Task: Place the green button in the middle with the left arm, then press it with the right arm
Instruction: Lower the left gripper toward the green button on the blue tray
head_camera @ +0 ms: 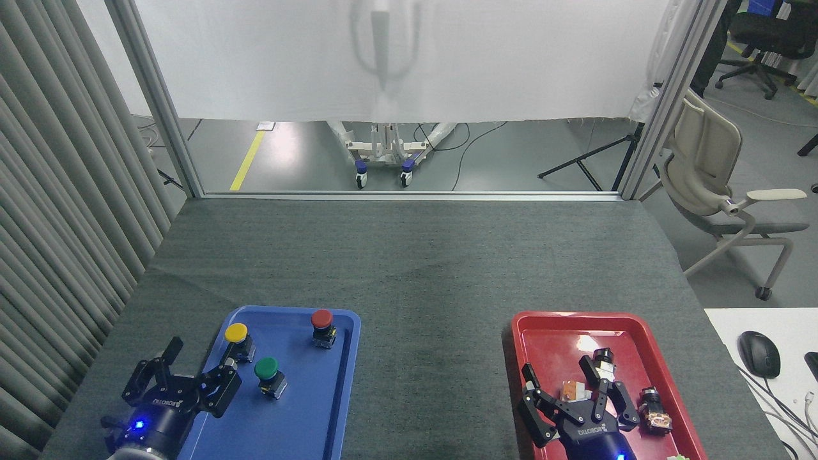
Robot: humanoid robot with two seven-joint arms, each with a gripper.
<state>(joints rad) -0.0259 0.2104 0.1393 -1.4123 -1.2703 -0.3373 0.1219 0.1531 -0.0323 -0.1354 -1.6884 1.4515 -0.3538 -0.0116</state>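
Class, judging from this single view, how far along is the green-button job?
Done: nothing; the green button sits in the blue tray. In hand: the open left gripper is beside it, holding nothing. Left: moving it onto the bare cloth, then pressing with the right gripper.

Green button (266, 368) in blue tray (332, 409) (left hand (192, 367) near).
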